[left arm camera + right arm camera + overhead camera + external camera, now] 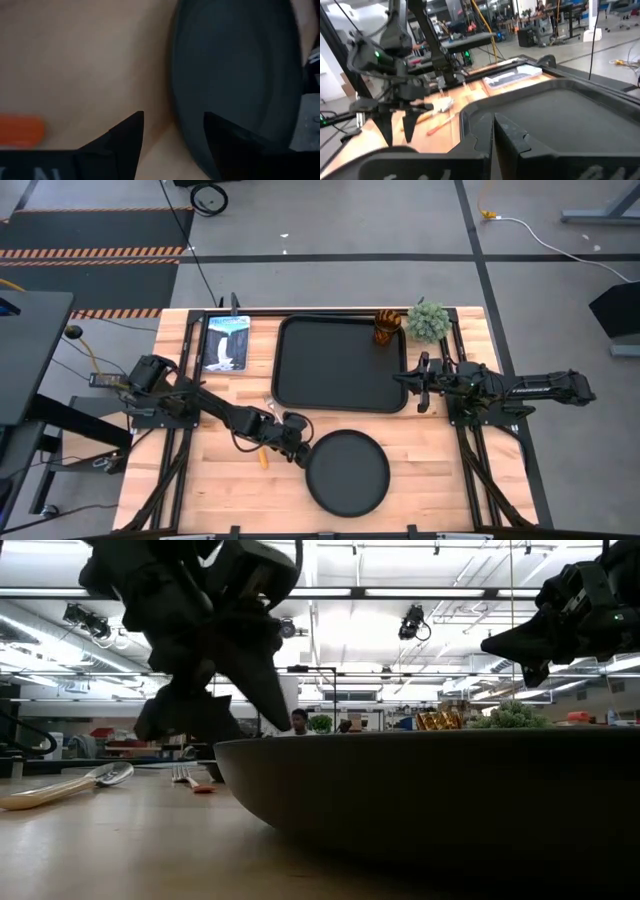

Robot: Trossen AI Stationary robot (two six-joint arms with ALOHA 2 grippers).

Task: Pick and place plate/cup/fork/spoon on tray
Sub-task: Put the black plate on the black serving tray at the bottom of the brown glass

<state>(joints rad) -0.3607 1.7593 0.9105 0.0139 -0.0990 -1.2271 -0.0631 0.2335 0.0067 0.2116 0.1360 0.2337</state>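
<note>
The round black plate (347, 470) lies flat on the table near its front edge. My left gripper (298, 446) is open at the plate's left rim (176, 100), one finger (127, 135) outside the rim and one (225, 140) over the plate. The spoon (70, 786) and the fork (190, 778) lie flat on the table to its left. The black tray (340, 365) lies farther back. The amber cup (387, 328) stands at the tray's far right corner. My right gripper (413, 386) is shut and empty above the tray's right rim. My left gripper's open fingers point down astride the plate's left rim (175, 120). I cannot tell whether either finger touches the plate. The plate lies flat on the table.
A small green plant (428, 322) stands right of the cup. A picture book (225, 342) lies left of the tray. Bare wood shows right of the plate. A person (298, 721) shows far off in the room.
</note>
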